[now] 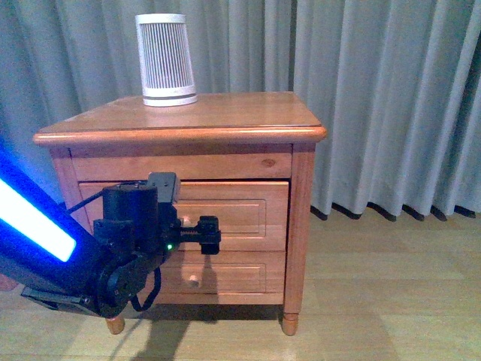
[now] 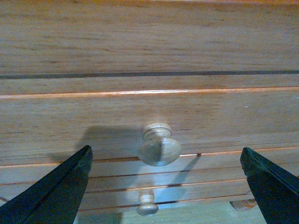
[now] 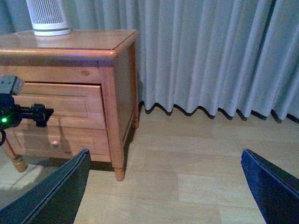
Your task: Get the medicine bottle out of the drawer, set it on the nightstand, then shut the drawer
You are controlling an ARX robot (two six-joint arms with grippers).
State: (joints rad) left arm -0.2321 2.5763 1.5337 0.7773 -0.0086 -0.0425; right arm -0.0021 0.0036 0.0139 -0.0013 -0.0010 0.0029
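One honey-brown nightstand [image 1: 225, 113] on plank floor [image 1: 391, 286], grey curtains [image 1: 376, 98] behind; its panelled upper drawer [image 1: 244, 214] sits shut; left gripper [image 1: 210, 234], jaws spread, faces the round knob [image 2: 160, 149]; right gripper [image 3: 164, 154] gapes too, well apart

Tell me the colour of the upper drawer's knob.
The knob is pale wood; left wrist view shows it best.
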